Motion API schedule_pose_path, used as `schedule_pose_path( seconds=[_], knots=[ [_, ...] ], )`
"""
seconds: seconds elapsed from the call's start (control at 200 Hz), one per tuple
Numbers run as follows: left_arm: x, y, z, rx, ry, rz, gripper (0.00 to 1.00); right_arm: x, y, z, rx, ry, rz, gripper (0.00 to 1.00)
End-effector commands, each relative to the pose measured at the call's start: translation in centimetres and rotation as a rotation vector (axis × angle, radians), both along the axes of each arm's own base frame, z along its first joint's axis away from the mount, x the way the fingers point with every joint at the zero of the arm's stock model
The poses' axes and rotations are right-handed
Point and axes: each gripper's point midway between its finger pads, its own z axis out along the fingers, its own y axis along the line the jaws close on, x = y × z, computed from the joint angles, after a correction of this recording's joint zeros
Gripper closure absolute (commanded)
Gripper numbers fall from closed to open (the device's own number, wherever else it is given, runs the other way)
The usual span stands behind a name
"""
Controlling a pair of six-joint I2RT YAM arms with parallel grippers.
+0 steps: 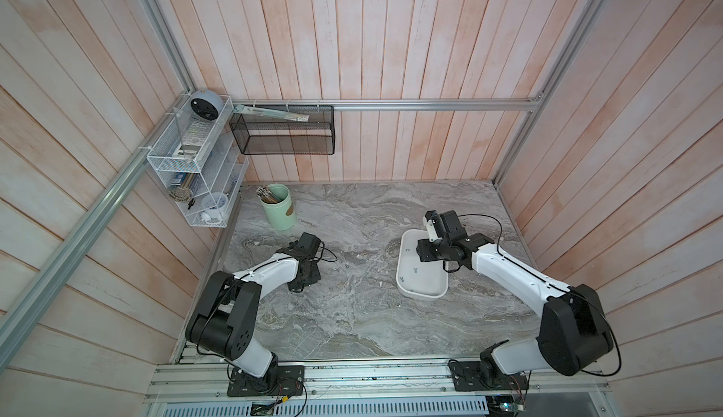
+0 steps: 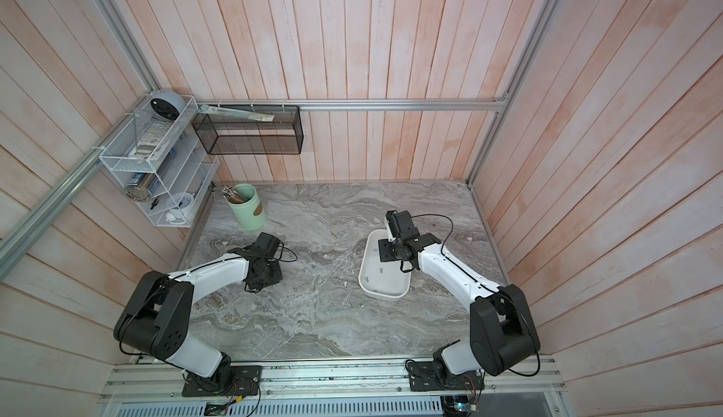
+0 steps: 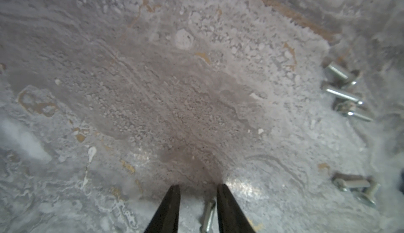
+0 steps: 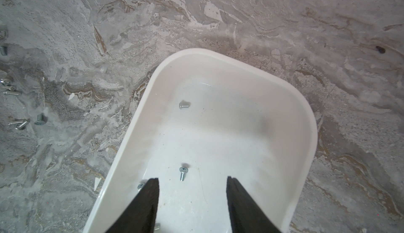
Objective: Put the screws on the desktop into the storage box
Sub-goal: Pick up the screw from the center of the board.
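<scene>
On the surface (image 1: 352,317), the left fingers (image 3: 170,210) stand partly open astride 1 screw (image 3: 208,215); over the box (image 4: 310,122), the right fingers (image 4: 144,203) gape wide, empty.

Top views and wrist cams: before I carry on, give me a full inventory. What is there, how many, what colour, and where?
desktop: one, grey marble, work surface
storage box: one, white, right side of the desktop
boxed screws: at least three, silvery, lying in the storage box
loose screws: about nine, silvery, on the desktop left of the storage box
cup: one, pale green, back left of the desktop, holding sticks
mesh basket: one, black, back wall
wire rack: one, white, left wall, holding small items
left gripper: black, low over the desktop, jaws apart with one loose screw between them
right gripper: black, open and empty, over the storage box
</scene>
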Motion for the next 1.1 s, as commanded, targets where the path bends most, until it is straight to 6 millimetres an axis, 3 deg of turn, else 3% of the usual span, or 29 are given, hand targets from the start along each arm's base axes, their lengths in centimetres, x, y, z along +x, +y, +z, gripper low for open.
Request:
schedule_pose_path(
  seconds=[0.0, 0.155, 0.365, 1.095],
  knots=[
    [-3.92, -0.46, -1.93, 0.007, 0.166, -0.025, 0.66, 0.09, 0.20, 0.06, 0.008, 0.004, 0.004, 0.44],
    [-4.15, -1.34, -1.69, 0.003, 0.163, -0.050, 0.66, 0.06, 0.21, -0.20, 0.006, 0.012, 0.004, 0.44],
    [-4.49, -1.07, -1.97, 0.019, 0.175, -0.053, 0.69, 0.01, 0.23, -0.26, 0.007, 0.012, 0.005, 0.44],
    [-3.78, -1.27, -2.08, 0.031, 0.185, -0.076, 1.00, -0.09, 0.21, -0.43, 0.005, 0.019, 0.007, 0.44]
  ],
)
